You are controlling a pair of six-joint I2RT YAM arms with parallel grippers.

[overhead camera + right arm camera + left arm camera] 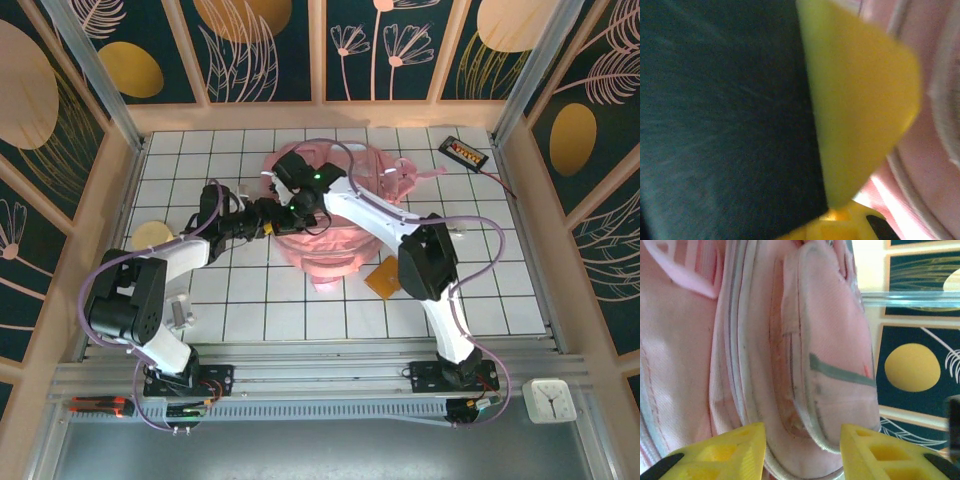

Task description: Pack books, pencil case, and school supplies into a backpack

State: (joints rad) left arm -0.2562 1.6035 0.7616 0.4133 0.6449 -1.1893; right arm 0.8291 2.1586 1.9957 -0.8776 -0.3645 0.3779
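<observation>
**Overhead and wrist views, packing stage.** The large bright pink fabric backpack (335,250) lies at the centre of the white gridded desk (480,290), its straps towards the far right.

My left pincer (272,224) reaches in from the left and is opening, now at a middling width, on the backpack's left edge. In the left wrist view, the silver-grey-trimmed rim of a pocket fills the gap between my yellow fingers (735,452), and the fabric touches both.

My right pincer (292,172) crosses from the right to the far-left part of the backpack. It is shut. In the right wrist view, blurred by closeness, my left pincer's dark finger with its yellow tip is close in front of the camera, with pink backpack fabric just behind it on the right.

The small flat orange square pad (385,277) lies on the desk just beside the backpack's near-right edge, close by my right forearm. A black rectangular gadget with red marks (465,152) sits at the far right corner. A round pale yellow disc (150,235) lies at the left edge, near my left arm.
</observation>
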